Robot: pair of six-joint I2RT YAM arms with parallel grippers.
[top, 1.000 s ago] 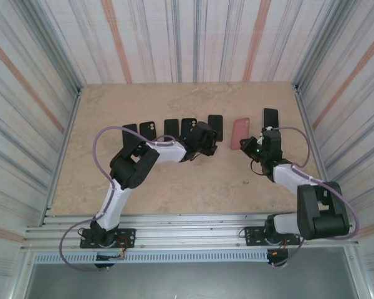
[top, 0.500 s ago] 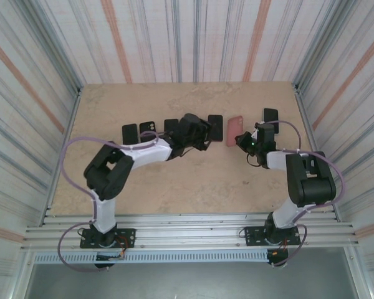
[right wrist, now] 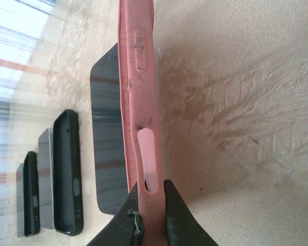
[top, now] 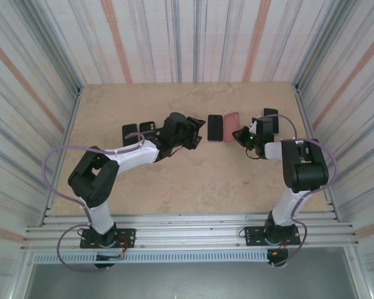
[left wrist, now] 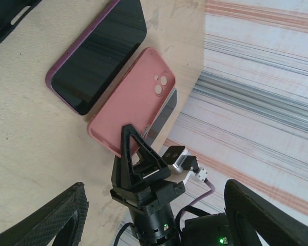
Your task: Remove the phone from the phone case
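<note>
**Fig. Setting down the emptied case.** The pink phone case [left wrist: 132, 102] lies toward 1 o'clock of the centre of the tabletop [top: 174, 180]. Its back and camera cut-outs face up, and a purple-rimmed phone [left wrist: 97, 54] sits just beside it at its 9 o'clock.

The right pincer [right wrist: 149, 204] is clenched on the case's right long side near the lower corner, at about 5 o'clock of the case. In the right wrist view the case is seen edge-on, with its side-button slots toward the lens.

The left pincer [top: 189, 131] is released, its fingers spread wide with nothing between them. It faces the case from 9 o'clock and is apart from it.

A grey strip runs under the case's 4 o'clock edge; whether it is another phone's side or a shadow cannot be told.

*Doing the step well (judgement).* A narrow pinch on a soft rim is likely to flex or slip, so the right grip should be firm and steady. The left pincer can stay clear, as the case is already off the phone. The case should be set down clear of the purple-rimmed neighbour so as not to nudge it.
</note>
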